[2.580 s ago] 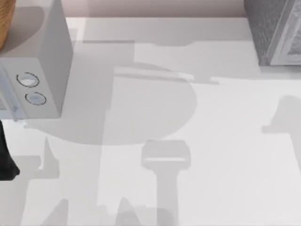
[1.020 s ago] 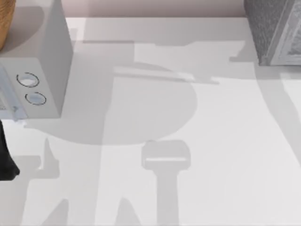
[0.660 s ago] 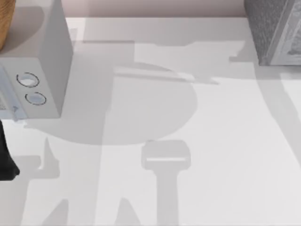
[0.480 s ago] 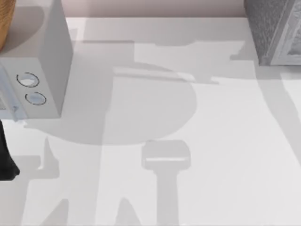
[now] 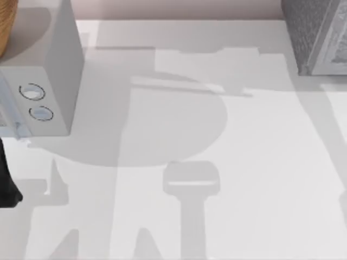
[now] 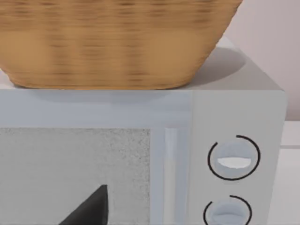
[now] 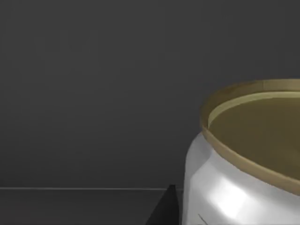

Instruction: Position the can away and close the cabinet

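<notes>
Top view: white table (image 5: 255, 179) w/ several grey shadows across it. Cabinet (image 5: 306, 32) at far right corner, dark grey speckled body, paler white-framed door panel on its right part, cut by the frame edge. Pale grey box (image 5: 51, 70) w/ two round dials (image 5: 36, 102) at far left; woven basket (image 5: 5, 21) on top of it, tan, seen at frame corner. Dark piece of left arm (image 5: 6, 181) at left edge, near the box's front, parked.

Left wrist view: box front close up. Speckled window panel (image 6: 75, 173), vertical pale handle strip (image 6: 171, 173), two ringed dials (image 6: 233, 159) at one side. Basket (image 6: 117, 42) sits on box top, touching it, wider than the window. One dark fingertip of left gripper (image 6: 91, 208) at frame bottom, in front of the window; second finger not seen, so open/shut: cannot tell.

Right wrist view: can (image 7: 243, 159) very close to the camera, upright. Gold rim and recessed gold top; silvery-white shoulder below rim w/ a bright highlight. Small dark mark on can at frame bottom; label otherwise cut off. Behind it, a plain dark grey wall w/ a thin pale line where it meets a dark floor: can appears to be inside a dark enclosure, prob. cabinet interior, not certain. Dark sliver of right gripper (image 7: 161, 208) just beside can's upper side. Contact w/ can: cannot tell. Finger spread: cannot tell.
</notes>
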Controlling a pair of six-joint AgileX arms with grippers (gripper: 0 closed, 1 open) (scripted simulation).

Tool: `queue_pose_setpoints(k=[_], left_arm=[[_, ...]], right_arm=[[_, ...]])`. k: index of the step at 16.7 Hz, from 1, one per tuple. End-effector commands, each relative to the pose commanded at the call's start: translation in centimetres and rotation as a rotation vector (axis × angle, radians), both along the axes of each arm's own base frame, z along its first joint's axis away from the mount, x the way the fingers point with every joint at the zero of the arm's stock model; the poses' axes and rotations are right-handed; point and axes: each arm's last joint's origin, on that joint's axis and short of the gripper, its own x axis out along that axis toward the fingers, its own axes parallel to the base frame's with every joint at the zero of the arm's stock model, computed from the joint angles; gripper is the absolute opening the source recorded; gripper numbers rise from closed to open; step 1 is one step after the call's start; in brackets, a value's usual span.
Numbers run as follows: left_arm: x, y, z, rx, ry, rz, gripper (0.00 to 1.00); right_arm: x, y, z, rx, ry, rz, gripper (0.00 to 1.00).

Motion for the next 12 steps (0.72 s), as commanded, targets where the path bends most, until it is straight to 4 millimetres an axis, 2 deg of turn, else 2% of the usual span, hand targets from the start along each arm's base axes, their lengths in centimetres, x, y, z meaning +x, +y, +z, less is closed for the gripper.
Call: queue_pose_setpoints(k=[12], left_arm=[[0.0, 0.0, 0.0, 0.0, 0.0, 0.0, 1.0]], right_arm=[[5.7, 0.0, 0.5, 0.001, 0.011, -0.004, 0.0]])
